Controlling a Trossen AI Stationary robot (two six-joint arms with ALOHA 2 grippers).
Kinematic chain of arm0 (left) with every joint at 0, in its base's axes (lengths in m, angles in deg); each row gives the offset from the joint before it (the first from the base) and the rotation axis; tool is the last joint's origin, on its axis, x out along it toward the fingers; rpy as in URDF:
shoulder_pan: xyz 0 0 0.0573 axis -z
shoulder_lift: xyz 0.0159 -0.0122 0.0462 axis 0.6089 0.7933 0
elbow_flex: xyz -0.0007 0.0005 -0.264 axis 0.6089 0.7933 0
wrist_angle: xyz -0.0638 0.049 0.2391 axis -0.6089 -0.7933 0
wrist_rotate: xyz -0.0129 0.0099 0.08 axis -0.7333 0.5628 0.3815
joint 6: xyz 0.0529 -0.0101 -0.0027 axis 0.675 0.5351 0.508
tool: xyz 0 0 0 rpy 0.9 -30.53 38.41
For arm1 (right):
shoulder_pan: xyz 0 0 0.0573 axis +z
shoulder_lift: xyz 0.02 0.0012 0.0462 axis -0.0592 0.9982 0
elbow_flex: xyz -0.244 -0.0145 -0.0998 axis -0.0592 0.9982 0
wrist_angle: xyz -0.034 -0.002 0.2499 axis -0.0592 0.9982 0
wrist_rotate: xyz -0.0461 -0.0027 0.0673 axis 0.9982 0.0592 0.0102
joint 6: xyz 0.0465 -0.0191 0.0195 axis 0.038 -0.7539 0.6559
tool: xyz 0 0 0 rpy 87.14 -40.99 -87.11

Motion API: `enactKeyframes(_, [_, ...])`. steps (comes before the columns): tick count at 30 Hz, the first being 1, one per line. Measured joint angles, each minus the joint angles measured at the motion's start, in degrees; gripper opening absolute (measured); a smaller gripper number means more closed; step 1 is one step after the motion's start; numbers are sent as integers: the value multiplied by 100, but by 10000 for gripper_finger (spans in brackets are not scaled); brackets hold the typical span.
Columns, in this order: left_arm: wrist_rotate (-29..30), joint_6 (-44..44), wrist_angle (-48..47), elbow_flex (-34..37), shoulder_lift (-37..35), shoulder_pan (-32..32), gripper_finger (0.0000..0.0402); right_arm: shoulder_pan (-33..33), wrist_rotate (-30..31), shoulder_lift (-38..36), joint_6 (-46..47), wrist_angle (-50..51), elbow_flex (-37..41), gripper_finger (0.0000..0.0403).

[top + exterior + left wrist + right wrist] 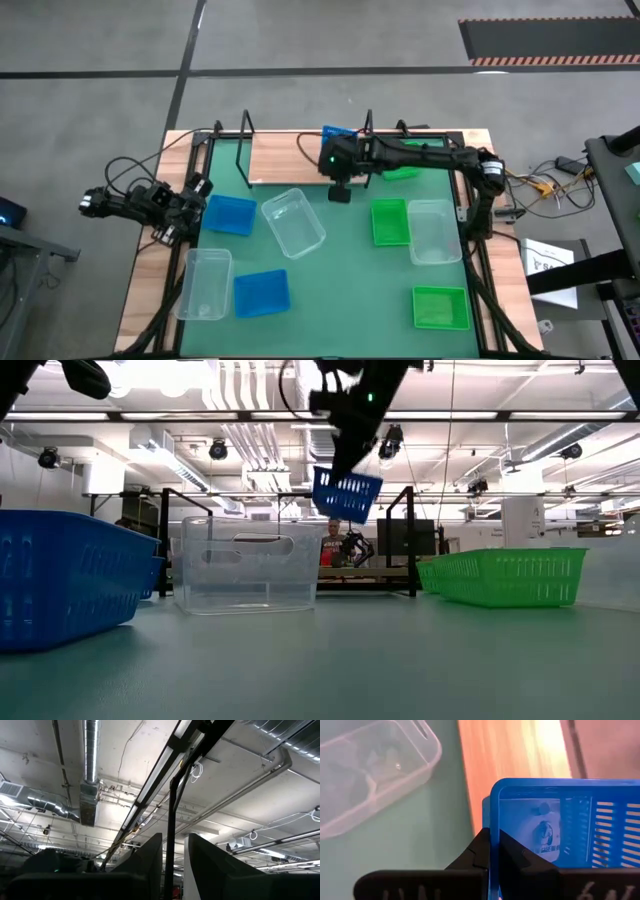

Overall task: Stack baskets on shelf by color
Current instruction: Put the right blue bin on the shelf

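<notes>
My right gripper [338,146] is shut on a blue basket [338,132] and holds it in the air over the wooden shelf [290,156]; the basket also shows in the low view [347,495]. A green basket [401,173] lies half hidden under my right arm. On the green mat rest two blue baskets [230,214] [262,293], three clear ones [293,222] [434,231] [204,283] and two more green ones [390,221] [441,307]. My left gripper [190,205] waits at the table's left edge, pointing up, with a narrow gap between its fingers [145,865]. My right gripper pinches one side wall of the blue basket [492,815] close to a corner of the rim, one finger inside [525,860] and one outside. The fingers come from above. The basket hangs tilted below them [347,495], clear of the shelf and mat.
Black wire uprights [247,125] [369,122] stand at the shelf's ends. The clear basket [370,775] lies just in front of the shelf. A person [333,545] is in the room beyond the table. Cables and gear lie off the table's right side [545,185].
</notes>
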Motion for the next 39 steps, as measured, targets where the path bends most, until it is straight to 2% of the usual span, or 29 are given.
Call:
enactKeyframes(7, [0,2,-2,0,0,-2,79,-447,-229,2,-134,-295,590,8])
enactKeyframes(19, [5,4,-2,0,0,-2,79,-508,-186,2,-558,-1143,1490,9])
enactKeyframes(32, [14,8,0,-2,0,-2,79,-587,-179,2,-732,-1366,1647,9])
enactKeyframes(35, [14,8,2,-5,0,-2,79,-589,-181,2,-703,-1361,1643,19])
enactKeyframes(39, [11,8,28,-9,0,-2,79,-611,-179,2,-555,-1361,1641,57])
